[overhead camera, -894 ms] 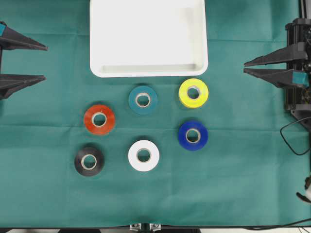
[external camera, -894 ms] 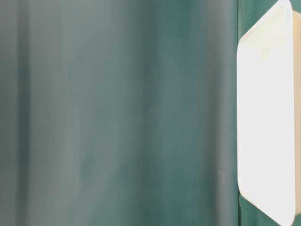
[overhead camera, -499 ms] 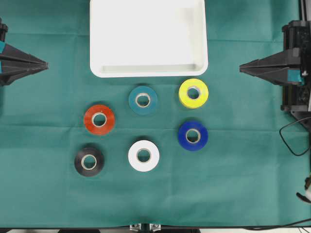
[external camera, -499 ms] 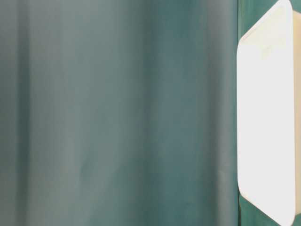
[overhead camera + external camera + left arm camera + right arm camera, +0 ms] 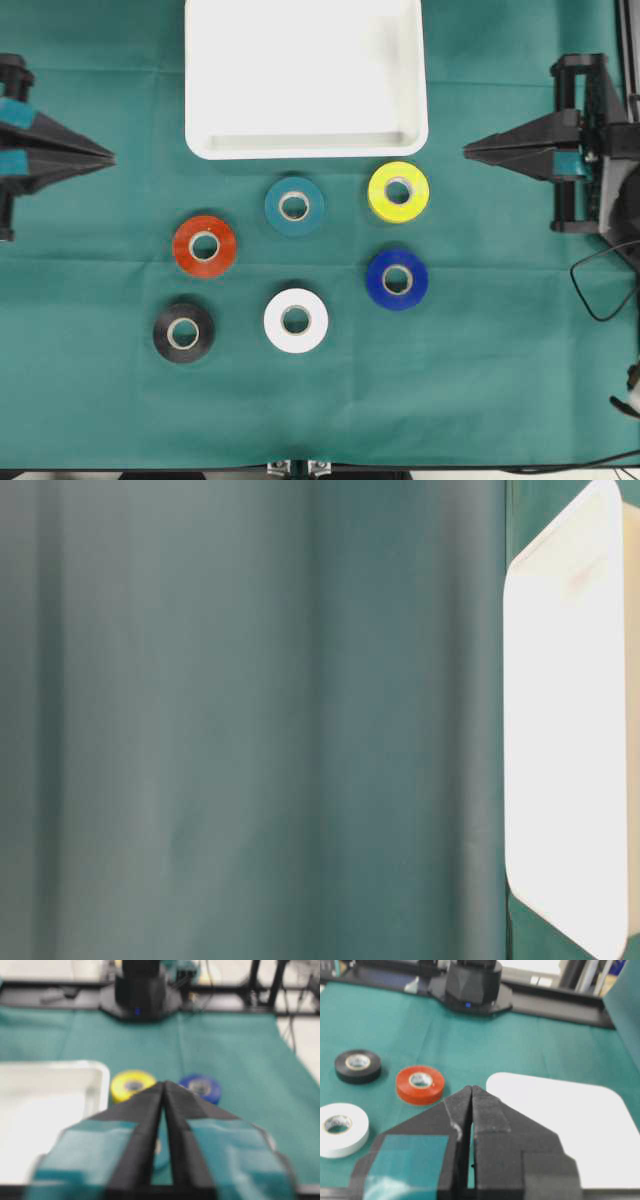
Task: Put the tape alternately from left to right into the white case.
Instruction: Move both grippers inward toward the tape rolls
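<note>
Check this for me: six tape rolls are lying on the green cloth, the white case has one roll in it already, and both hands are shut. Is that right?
Not quite. The white case holds nothing yet; the overhead view shows all six tape rolls on the green cloth in front of it. The rest stands: the left hand and right hand are both shut.

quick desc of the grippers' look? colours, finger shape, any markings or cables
Both the left gripper and the right gripper are black, with long flat fingers tapering to a sharp wedge. Teal tape patches wrap each finger near its base. The right one's black frame shows in the overhead view, with a thin black cable looping over the green cloth beside it.
</note>
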`<state>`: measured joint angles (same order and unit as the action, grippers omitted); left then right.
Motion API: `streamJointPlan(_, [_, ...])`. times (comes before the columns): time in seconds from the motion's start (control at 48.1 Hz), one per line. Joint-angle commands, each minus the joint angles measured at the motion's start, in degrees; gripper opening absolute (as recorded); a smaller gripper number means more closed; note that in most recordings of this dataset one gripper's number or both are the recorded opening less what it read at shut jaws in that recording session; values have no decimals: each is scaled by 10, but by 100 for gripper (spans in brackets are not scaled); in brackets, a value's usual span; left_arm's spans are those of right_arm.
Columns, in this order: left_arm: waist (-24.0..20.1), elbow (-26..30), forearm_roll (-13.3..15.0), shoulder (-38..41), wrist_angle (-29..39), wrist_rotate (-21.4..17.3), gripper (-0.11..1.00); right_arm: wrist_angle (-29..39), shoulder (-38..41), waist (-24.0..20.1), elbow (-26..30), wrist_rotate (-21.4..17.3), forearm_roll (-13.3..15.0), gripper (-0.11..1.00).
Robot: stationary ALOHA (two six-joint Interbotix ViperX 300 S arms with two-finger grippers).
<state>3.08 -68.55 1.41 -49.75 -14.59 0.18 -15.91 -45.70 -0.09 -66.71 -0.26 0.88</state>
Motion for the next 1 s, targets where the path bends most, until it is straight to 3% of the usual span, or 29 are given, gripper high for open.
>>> streamJointPlan(0.0, [2,21,1,26,0,0,-4,-4,15,0,21,-1,1,7])
streamJointPlan(0.125, [2,23,1,44,0,0,13,-5,25,0,25,-1,1,35])
streamJointPlan(0.27, [2,19,2,45,2,1,53,-3,41,0,31,-5,1,76])
streamJointPlan(0.333, [2,19,2,46,6,1,60,-2,51,0,35,-10,-1,77])
streamJointPlan(0.603, [2,23,3,47,38,3,59,7,101,0,54,-25,-1,78])
streamJointPlan(0.977, [2,40,3,88,74,20,59,73,156,0,98,-28,-1,78])
